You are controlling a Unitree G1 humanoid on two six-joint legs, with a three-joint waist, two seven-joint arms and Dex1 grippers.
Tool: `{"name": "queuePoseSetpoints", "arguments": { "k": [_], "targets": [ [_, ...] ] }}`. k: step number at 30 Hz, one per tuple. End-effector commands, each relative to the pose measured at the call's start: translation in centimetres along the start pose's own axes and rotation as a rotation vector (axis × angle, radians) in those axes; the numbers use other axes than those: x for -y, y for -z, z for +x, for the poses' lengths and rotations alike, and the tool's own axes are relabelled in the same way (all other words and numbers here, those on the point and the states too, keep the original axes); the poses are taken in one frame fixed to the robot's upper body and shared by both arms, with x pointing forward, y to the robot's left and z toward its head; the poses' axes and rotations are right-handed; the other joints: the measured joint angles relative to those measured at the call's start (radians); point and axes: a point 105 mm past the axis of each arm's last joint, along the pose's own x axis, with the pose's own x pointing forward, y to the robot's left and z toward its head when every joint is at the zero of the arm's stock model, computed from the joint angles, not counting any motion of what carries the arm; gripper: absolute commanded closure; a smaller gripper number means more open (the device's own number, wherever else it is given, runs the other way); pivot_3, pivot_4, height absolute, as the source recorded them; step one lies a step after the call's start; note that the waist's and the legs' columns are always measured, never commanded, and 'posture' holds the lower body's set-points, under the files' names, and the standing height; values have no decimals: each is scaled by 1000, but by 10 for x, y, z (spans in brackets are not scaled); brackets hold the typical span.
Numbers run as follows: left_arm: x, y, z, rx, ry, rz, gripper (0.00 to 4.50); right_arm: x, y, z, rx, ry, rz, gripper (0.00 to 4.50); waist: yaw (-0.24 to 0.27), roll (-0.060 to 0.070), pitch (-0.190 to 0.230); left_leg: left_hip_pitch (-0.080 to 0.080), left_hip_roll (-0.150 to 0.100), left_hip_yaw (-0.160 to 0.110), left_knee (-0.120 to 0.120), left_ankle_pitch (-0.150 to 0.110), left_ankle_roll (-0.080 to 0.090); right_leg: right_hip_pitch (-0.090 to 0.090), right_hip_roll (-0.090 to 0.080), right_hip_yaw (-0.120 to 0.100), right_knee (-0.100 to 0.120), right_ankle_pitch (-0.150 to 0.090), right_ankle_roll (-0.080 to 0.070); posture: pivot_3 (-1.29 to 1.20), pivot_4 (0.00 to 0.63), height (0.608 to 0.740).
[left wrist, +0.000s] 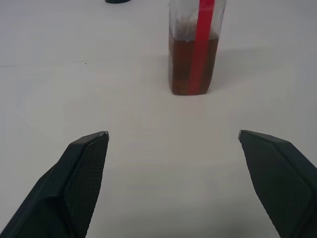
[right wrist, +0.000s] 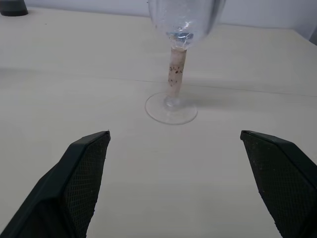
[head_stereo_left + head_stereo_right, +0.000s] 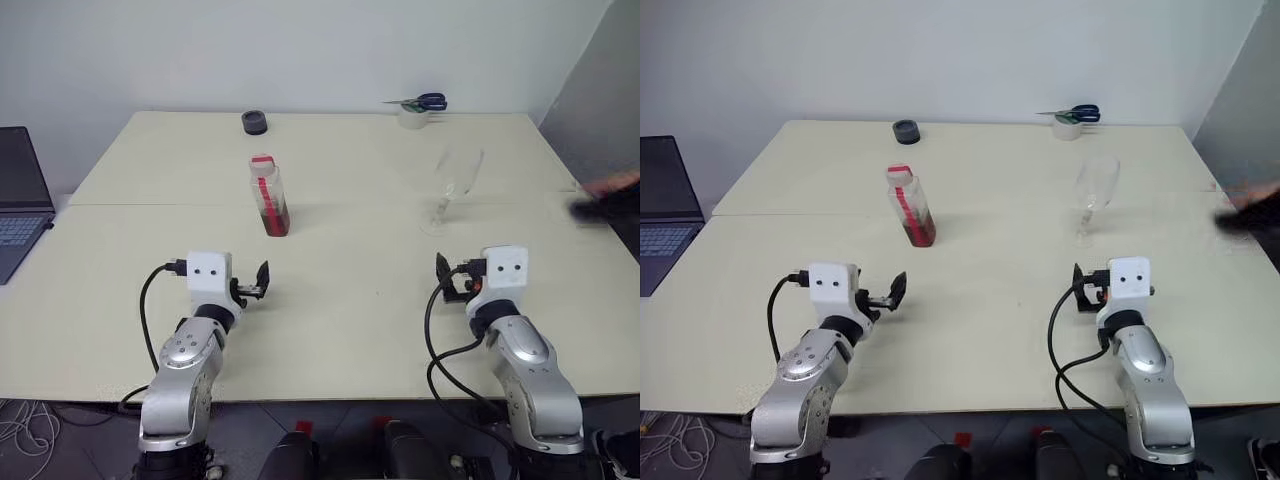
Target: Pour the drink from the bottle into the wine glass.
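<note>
We see the squarish clear plastic bottle [image 3: 269,195] — amber drink [image 1: 192,67] low inside — upright on the matte cream table [image 3: 330,300] ahead of our wide-open, empty left gripper [image 3: 255,283], and the stemmed wine glass [image 3: 450,190] ahead of the equally spread right gripper [image 3: 446,279].

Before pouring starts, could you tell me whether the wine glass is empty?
Empty: the wine glass stands upright, its bowl clear, while the reddish drink is in the bottle.

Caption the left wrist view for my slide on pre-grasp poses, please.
Open left gripper faces the upright bottle, part-filled with reddish-amber drink, standing apart on the table.
</note>
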Motion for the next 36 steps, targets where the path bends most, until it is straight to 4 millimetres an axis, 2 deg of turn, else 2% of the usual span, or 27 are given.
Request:
{"name": "queuePoseSetpoints", "arguments": {
  "k": [1,8,15,28,33,34,36],
  "targets": [
    [-4,-21,-5,79,2,11,21,-2,-19,-8,78,13,-9,0,0,0,0,0,0,0,0,0,0,0,0,0,0,0,0,0,150,740],
    [3,-29,0,106,13,1,21,6,-16,-6,70,38,-13,0,0,0,0,0,0,0,0,0,0,0,0,0,0,0,0,0,150,740],
    [7,-28,-1,104,22,3,21,5,-16,-5,69,32,-13,0,-1,0,0,0,0,1,0,0,0,0,0,0,0,0,0,0,150,740],
    [2,-33,5,106,2,13,21,5,-15,-1,74,26,-15,0,0,0,0,0,0,1,0,0,0,0,0,0,0,0,0,0,150,740],
    [2,-36,18,108,8,17,21,3,-25,15,96,-84,-16,0,-1,0,0,0,0,1,0,0,0,0,1,0,0,0,0,0,150,740],
    [1,-38,21,112,7,21,21,-1,-31,18,111,-139,-5,0,-2,0,0,0,0,1,0,0,0,0,1,0,0,0,0,0,150,740],
    [2,-41,25,125,12,27,21,-23,-55,19,174,-362,78,0,-4,0,0,0,0,1,0,0,0,0,1,0,0,0,0,0,150,740]
  ]
}}
